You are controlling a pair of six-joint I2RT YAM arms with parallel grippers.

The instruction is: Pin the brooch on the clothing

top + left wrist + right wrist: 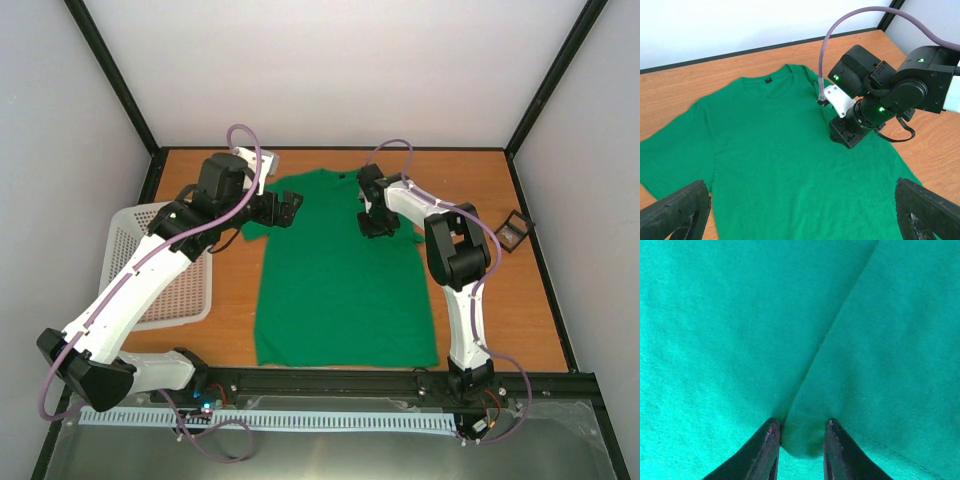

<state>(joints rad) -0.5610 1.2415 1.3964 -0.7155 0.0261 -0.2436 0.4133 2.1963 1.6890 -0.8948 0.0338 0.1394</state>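
Observation:
The green T-shirt (pixel 340 280) lies flat on the table, with its dark neckline (pixel 768 80) at the far side. My right gripper (pixel 374 224) is pressed down on the shirt near its right shoulder seam. In the right wrist view its jaws (pixel 801 427) stand narrowly apart and pinch a bulging fold of the green fabric (pixel 740 315). My left gripper (pixel 290 208) hovers over the shirt's left shoulder. It is open and empty (pixel 800 186) and looks across the shirt (pixel 770 150) at the right gripper (pixel 842 137). The brooch is not in view.
A white mesh basket (pixel 130 230) lies at the left, under my left arm. A small black square box (pixel 514 231) sits on the bare wood at the right. Black frame rails run along the table edges.

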